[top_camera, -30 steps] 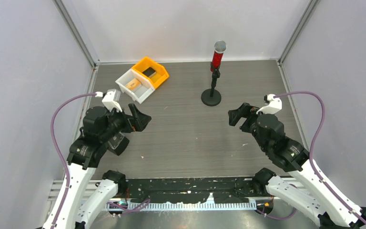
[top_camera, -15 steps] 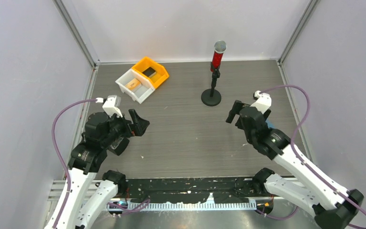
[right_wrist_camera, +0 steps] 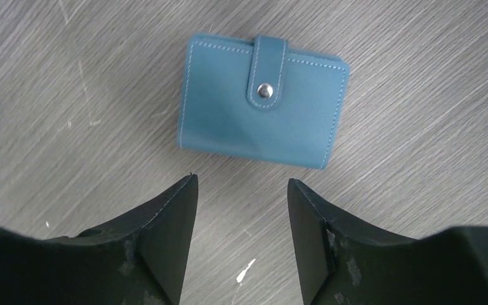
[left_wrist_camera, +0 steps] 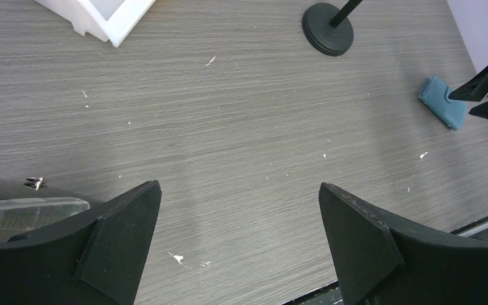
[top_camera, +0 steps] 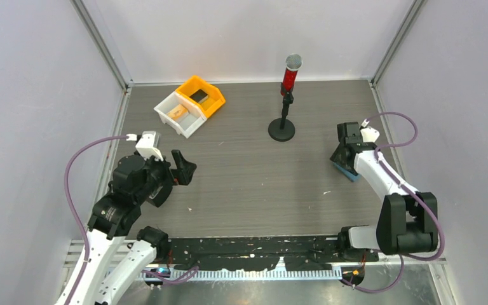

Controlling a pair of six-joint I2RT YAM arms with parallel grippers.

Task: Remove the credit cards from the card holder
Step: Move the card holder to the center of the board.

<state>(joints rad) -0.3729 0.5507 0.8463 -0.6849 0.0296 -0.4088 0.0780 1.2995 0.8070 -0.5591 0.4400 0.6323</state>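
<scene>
The card holder (right_wrist_camera: 264, 101) is a blue wallet, closed with a snap strap, lying flat at the table's right side (top_camera: 347, 171); it also shows in the left wrist view (left_wrist_camera: 441, 101). My right gripper (right_wrist_camera: 241, 181) is open and empty, pointing down just beside the wallet's near edge (top_camera: 343, 155). A dark card (top_camera: 198, 96) lies in the orange bin and an orange-tan card (top_camera: 178, 112) lies in the white bin. My left gripper (left_wrist_camera: 238, 187) is open and empty above bare table at the left (top_camera: 185, 169).
The orange bin (top_camera: 211, 101) and white bin (top_camera: 165, 111) stand joined at the back left. A red microphone on a black stand (top_camera: 282, 130) stands at the back centre; its base shows in the left wrist view (left_wrist_camera: 328, 28). Grey walls enclose the table.
My right arm has swung right and folded back, turning its gripper down over the blue wallet. My left gripper has drifted slightly nearer; it stays open.
</scene>
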